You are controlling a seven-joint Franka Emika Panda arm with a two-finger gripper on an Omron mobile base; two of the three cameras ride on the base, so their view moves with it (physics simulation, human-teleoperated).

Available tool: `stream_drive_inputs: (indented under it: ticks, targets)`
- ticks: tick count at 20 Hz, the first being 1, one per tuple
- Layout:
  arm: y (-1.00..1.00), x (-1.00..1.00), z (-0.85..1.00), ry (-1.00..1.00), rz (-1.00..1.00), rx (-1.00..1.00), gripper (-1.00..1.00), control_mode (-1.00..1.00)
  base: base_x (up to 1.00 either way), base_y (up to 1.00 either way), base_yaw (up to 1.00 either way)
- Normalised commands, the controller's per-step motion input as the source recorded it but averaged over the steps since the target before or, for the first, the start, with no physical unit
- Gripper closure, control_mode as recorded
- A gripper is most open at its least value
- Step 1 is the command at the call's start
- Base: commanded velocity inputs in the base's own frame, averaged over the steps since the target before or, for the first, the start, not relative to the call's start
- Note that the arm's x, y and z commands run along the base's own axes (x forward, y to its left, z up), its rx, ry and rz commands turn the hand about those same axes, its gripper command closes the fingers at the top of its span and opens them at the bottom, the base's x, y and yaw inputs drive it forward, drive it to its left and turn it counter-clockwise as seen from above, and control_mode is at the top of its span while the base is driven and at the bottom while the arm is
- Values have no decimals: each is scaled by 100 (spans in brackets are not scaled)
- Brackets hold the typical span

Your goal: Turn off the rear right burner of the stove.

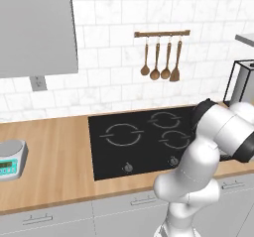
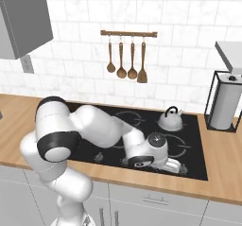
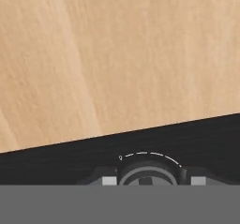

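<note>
The flat glossy black glass stove [image 1: 144,142], long axis running along the wooden counter [image 1: 54,156], is lying under the two-finger gripper [image 2: 174,166]. The hand view is showing fingertips [image 3: 108,181] bracketing a round dark knob [image 3: 147,176]; contact unclear.

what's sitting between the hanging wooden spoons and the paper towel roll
In the right base view, bare white tile wall lies between the wooden spoons and the paper towel roll; a kettle stands lower, on the stove.
</note>
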Motion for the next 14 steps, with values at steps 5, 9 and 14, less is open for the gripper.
stream_drive_inputs:
  ticks: [5,9,14]
  targets:
    - [24,88,20,-10,-47,-5,100,-100,0,0,0]
    - [1,82,16,0,-49,0,100,-100,0,0,0]
    - [0,81,9,2,-56,0,100,-100,0,0,0]
